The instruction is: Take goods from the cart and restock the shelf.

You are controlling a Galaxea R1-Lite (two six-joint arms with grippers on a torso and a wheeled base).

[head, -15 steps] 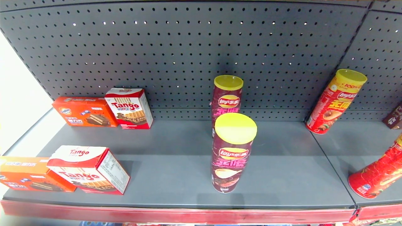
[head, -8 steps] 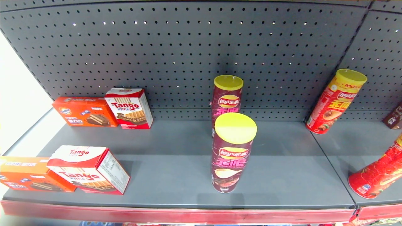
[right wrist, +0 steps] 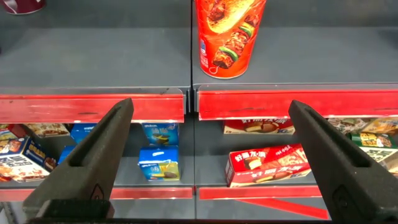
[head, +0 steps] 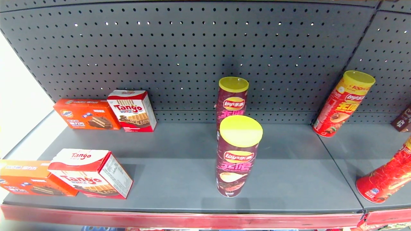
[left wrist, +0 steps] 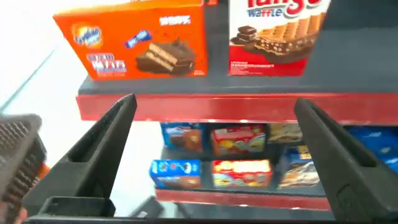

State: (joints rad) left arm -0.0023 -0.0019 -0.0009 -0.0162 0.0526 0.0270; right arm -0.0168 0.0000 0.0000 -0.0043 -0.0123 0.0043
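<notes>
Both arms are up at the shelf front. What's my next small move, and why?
Probably draw back toward the cart for goods: the left gripper and right gripper are open and empty, and the shelf has bare space beside the front maroon can.

Matte black, wedge-shaped fingers (right wrist: 93, 162)

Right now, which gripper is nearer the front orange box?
Left. The left gripper hangs open just in front of and below the orange box; the right gripper is open farther right, facing the red can in the next bay.
</notes>
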